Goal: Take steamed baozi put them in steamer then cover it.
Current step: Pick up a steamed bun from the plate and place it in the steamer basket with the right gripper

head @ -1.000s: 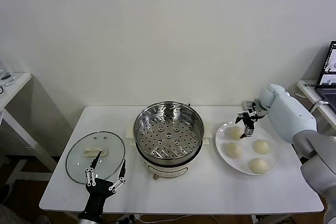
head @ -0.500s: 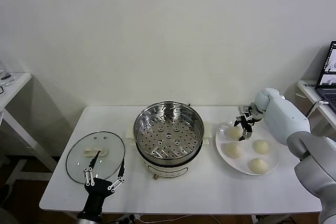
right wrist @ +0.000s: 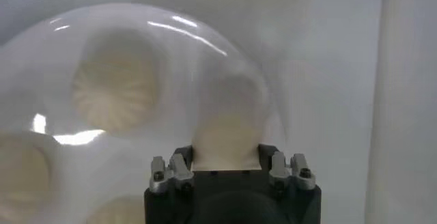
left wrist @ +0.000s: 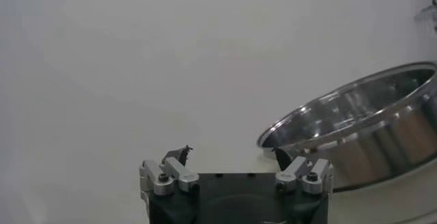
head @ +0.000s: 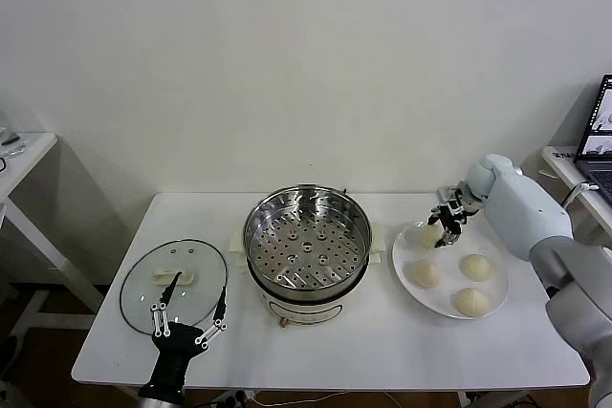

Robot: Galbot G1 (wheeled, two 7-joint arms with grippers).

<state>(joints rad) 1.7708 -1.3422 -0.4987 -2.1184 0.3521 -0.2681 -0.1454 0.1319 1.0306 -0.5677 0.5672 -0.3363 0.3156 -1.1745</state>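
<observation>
Right end effector grips a baozi on the plate

The right end effector point(head: 442, 226) is clamped on one steamed baozi point(right wrist: 226, 133) at the white plate point(head: 497, 289); the left end effector point(head: 187, 318) hangs open near the glass cover point(head: 143, 284).

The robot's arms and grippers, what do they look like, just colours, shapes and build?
The right arm has smooth, rounded pale blue-grey shells with a grey segment nearer the body. The right gripper is small, black and silver. The left gripper has a black body on a black wrist, with two slim black fingers jointed by silver links with white pivots. No loose cables or markings show.
</observation>
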